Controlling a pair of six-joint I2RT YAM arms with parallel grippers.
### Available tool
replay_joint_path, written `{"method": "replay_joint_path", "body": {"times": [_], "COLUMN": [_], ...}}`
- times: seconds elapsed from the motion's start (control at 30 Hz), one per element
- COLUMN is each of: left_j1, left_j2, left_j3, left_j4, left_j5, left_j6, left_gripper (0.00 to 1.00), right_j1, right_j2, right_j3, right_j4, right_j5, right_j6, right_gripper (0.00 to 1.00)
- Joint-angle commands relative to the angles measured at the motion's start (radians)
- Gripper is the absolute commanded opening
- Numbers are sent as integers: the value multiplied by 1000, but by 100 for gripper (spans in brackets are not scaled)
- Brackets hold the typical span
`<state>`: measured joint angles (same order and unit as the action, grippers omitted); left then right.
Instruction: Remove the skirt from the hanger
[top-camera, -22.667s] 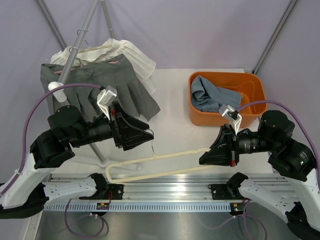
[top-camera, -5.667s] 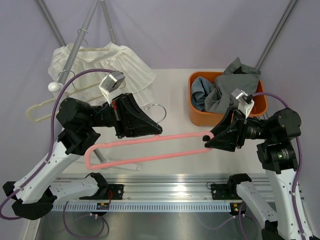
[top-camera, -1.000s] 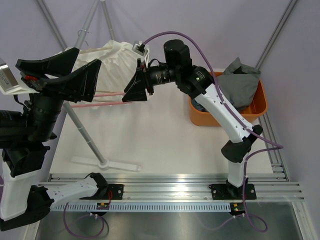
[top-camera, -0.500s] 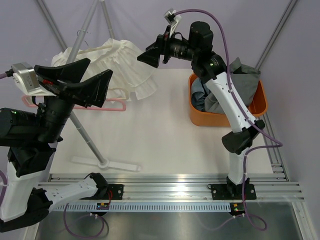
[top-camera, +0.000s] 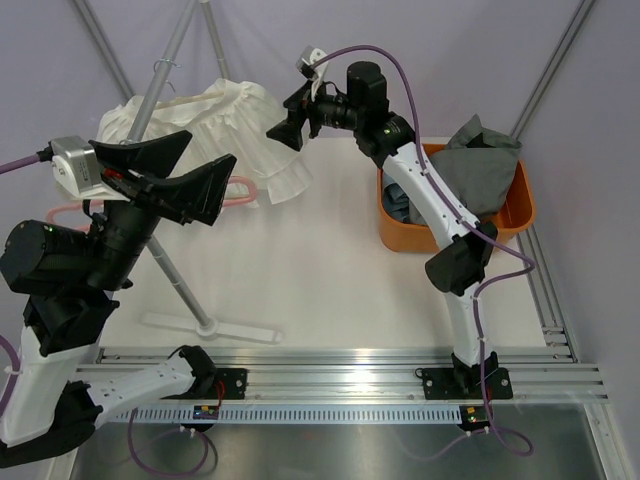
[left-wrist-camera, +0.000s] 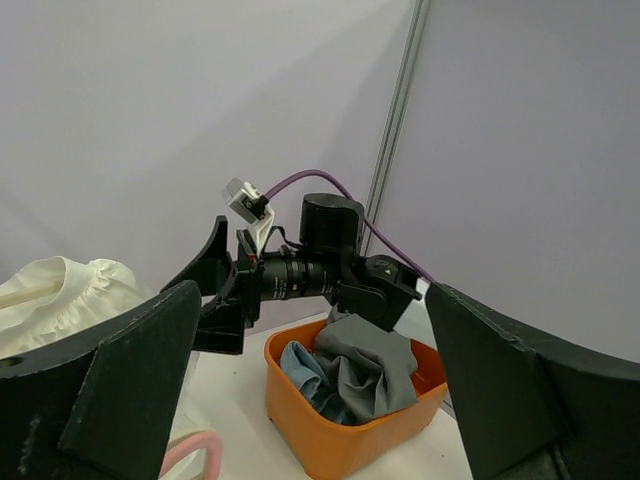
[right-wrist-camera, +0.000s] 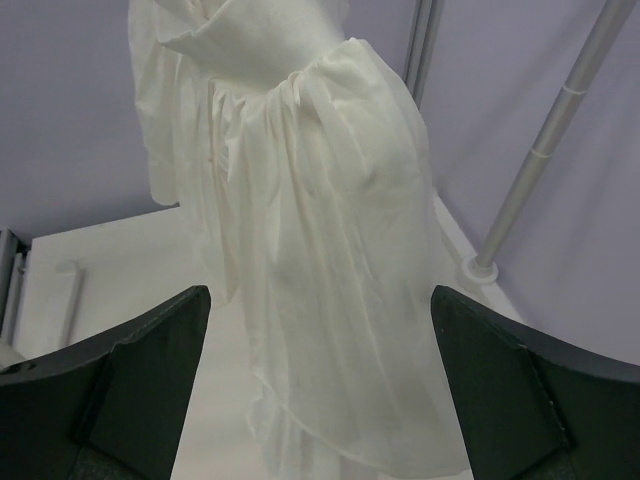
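While the white skirt (top-camera: 240, 125) hangs from the rack pole (top-camera: 150, 95) at the far left of the table, no part of it is yet gripped. The right gripper (top-camera: 277, 128) is held high and level, just beside the skirt's right flank, its fingers spread wide with nothing between them; in the right wrist view the gathered cloth fills the space ahead of the jaws. The left gripper (top-camera: 210, 150) is likewise spread and empty, raised in front of the skirt's lower folds, with a pink hanger (top-camera: 240, 192) just below it. The step in hand is judged to be the approach for a first hold on the skirt.

A firm bunch of cloth near the waistband should be aimed for, since the loose ruffled hem would probably stretch and slip without shifting the garment. The jaws should be closed only once the fabric lies well between the fingers. The hanger hook (top-camera: 166, 68) should be steadied by the left gripper, if it can be reached, so that the skirt is drawn off sideways and the hanger is not dragged along the pole. How the waistband is fastened cannot be told. Room is seen in the orange bin (top-camera: 512, 228), beside a grey garment (top-camera: 485, 160).
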<state>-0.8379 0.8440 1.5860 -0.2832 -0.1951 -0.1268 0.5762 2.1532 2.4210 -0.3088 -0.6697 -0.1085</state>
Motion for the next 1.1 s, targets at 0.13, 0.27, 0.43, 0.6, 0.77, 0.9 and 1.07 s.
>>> {"method": "replay_joint_path", "body": {"times": [0.13, 0.27, 0.43, 0.6, 0.77, 0.9, 1.07], "left_j1": [-1, 0, -1, 0, 0, 0, -1], "left_j2": [-23, -40, -43, -51, -59, -60, -68], "left_j3": [-47, -75, -78, -84, -89, -86, -78], "left_j4": [67, 98, 122, 113, 115, 116, 113], "left_j5": [16, 26, 45, 28, 22, 29, 34], "left_j6": [38, 26, 36, 53, 58, 50, 39], "left_gripper": [99, 99, 99, 99, 99, 99, 99], "right_j1": [11, 17, 56, 82, 103, 123, 126], "right_j2": [97, 171, 241, 278, 264, 215, 175], "right_j3": [151, 223, 263, 319, 316, 268, 248], "right_j4": [53, 74, 106, 143, 197, 241, 264], "right_j5": [-14, -42, -8, -11, -51, -59, -56], "right_j6": [-157, -151, -189, -180, -137, -89, -56], "right_gripper": [99, 99, 100, 100, 100, 98, 96]}}
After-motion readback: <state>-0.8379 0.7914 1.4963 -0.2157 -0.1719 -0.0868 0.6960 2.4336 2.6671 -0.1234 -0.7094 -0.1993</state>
